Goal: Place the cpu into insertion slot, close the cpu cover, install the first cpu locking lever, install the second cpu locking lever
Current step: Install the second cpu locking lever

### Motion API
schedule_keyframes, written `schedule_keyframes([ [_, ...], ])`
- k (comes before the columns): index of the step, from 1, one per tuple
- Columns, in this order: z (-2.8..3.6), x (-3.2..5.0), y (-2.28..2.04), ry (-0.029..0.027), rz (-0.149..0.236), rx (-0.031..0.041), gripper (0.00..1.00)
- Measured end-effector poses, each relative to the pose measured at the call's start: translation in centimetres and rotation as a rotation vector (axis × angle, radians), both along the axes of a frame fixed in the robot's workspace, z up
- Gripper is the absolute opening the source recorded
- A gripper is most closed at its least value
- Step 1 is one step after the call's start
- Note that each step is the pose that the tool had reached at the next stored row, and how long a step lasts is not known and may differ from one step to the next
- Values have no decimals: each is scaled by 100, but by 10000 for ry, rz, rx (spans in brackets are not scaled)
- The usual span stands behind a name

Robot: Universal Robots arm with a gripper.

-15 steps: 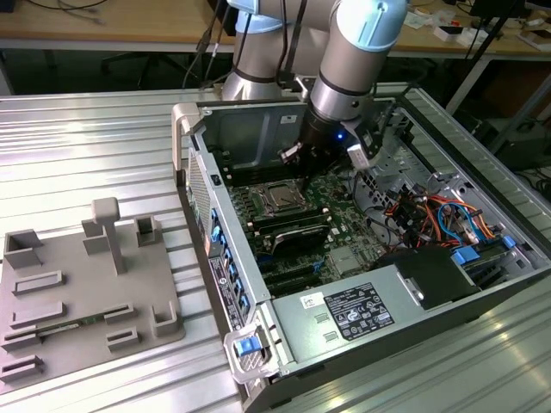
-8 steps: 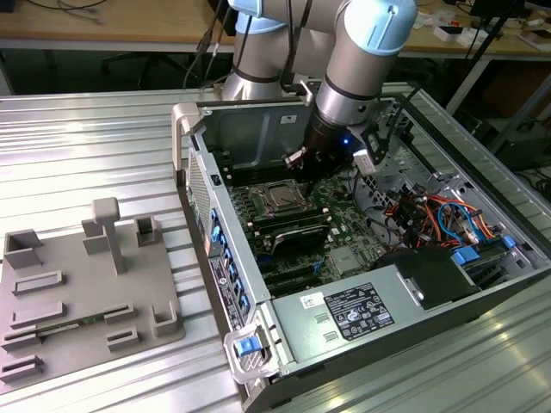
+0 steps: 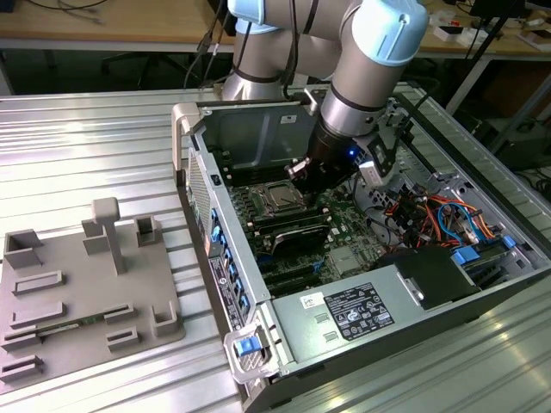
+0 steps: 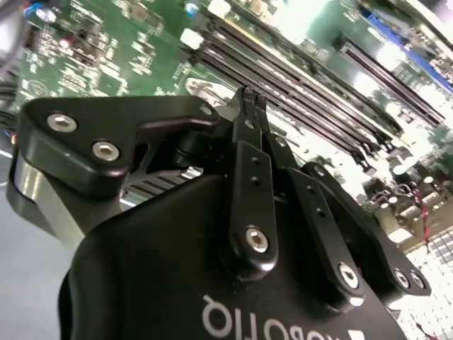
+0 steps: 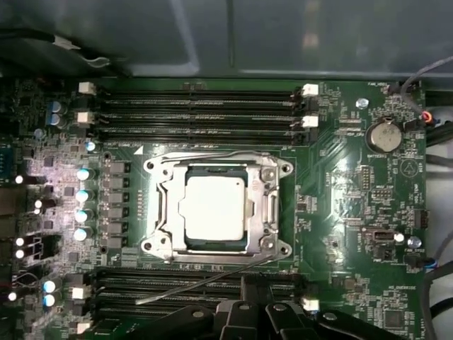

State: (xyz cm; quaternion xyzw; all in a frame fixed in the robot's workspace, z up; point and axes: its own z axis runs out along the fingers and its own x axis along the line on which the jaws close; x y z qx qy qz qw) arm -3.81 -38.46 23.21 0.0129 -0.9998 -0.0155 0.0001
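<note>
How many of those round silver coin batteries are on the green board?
1: the coin battery sits in the first wrist view beside the memory slots, apart from the cpu. Others may be hidden.

Ribbed metal tabletop (image 3: 95,146) of silvery slats, evenly lit with soft glare. Behind it, a wooden workbench (image 3: 103,26) runs across the back, cables (image 3: 77,10) lying on it, dark space beneath. At the exterior view's right, a second bench (image 3: 508,39) on metal legs.

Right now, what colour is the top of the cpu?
Silver-grey, almost white under the light; the cpu shows best in the first wrist view.
</note>
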Motion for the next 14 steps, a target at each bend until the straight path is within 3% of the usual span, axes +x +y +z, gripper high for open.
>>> schedule_keyframes([
  [6,0,-134,-7,0,0,37,11],
  [8,-1,-227,-8,0,1,39,11],
  [9,-5,-314,-7,0,0,40,11],
  [14,-13,-430,-7,0,0,41,11],
])
